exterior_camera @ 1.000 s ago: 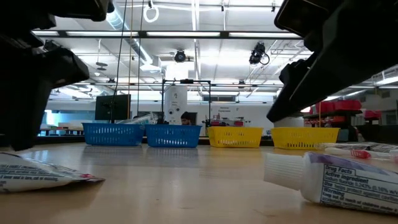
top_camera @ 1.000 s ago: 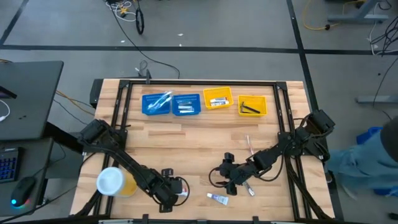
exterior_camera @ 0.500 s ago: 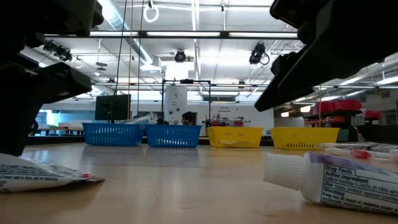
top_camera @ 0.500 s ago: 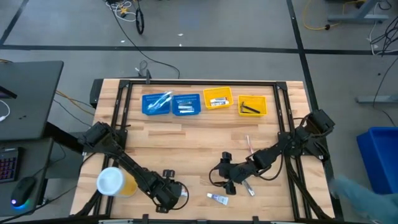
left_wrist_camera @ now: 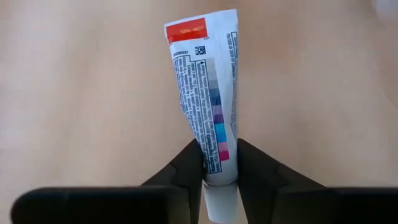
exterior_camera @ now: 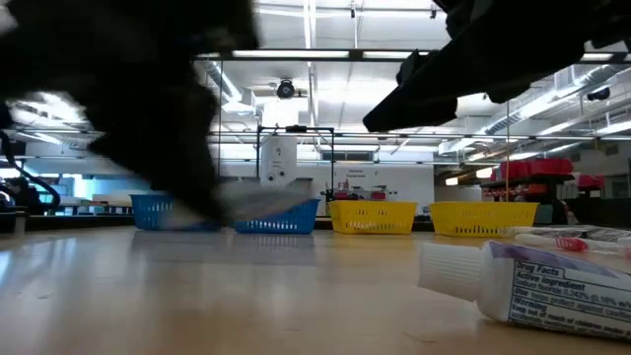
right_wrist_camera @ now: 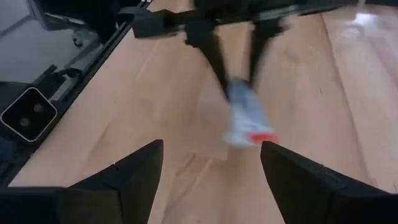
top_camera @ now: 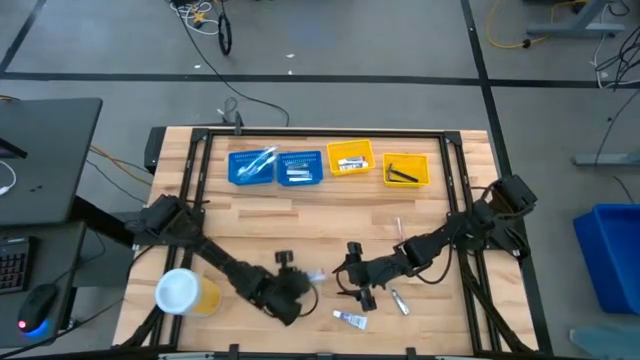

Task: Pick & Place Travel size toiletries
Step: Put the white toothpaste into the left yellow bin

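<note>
Fingers (left_wrist_camera: 189, 165) of the left gripper (left_wrist_camera: 217, 163) are clamped on a small white toothpaste tube (left_wrist_camera: 206, 93) near its cap end, so the tube is held up off the wooden table (top_camera: 250, 225) with its red-labelled crimped end sticking out past the fingertips. In the high view this gripper (top_camera: 303, 281) is seen near the front middle of the table, with the tube (top_camera: 314, 277) showing as a pale blur at its tip. A yellow tub with a white lid (top_camera: 181, 292) is parked just left of that arm.

The right gripper (right_wrist_camera: 211, 163) is spread wide with nothing held, and it's pointed at the left gripper and its tube (right_wrist_camera: 247, 118) from close by. From above, the right gripper (top_camera: 350, 277) is found just right of the left one.

A second toothpaste tube (top_camera: 350, 319) is lying flat near the front edge, with a slim silvery tube (top_camera: 399, 301) a bit to its right and a toothbrush (top_camera: 400, 232) farther back.

Two blue trays (top_camera: 275, 166) and two yellow trays (top_camera: 378, 165) are lined up along the back, all with stuff in them.
</note>
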